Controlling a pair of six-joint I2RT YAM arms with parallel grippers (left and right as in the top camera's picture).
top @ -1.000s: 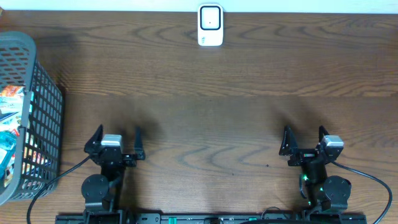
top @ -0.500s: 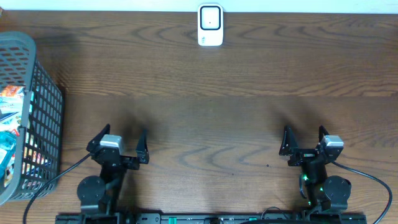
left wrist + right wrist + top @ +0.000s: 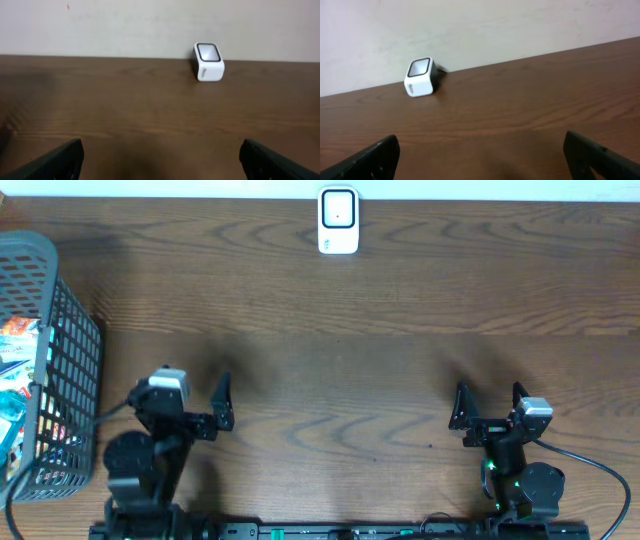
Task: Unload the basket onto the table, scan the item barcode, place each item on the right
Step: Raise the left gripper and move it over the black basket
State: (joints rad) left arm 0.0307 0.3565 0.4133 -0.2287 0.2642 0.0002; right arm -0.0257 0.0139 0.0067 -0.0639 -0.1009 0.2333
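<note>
Both arms sit low at the near edge of the desk (image 3: pixel 330 360): left claw (image 3: pixel 184 394) spread wide and empty, right claw (image 3: pixel 489 396) equally wide. The white scanner (image 3: pixel 338 220) stands far-centre, and the packaged items (image 3: pixel 14 370) lie in the grey basket (image 3: pixel 72 330), far left.

Both arms crouch folded low; the left gripper (image 3: pixel 186 392) and right gripper (image 3: pixel 489 402) gape wide, empty, pointing forward.

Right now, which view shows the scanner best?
Left wrist: the scanner sits level near centre, dark window and white side both visible. Overhead shows it only top-down at the frame's top edge; right wrist shows it off-left, tilted.
</note>
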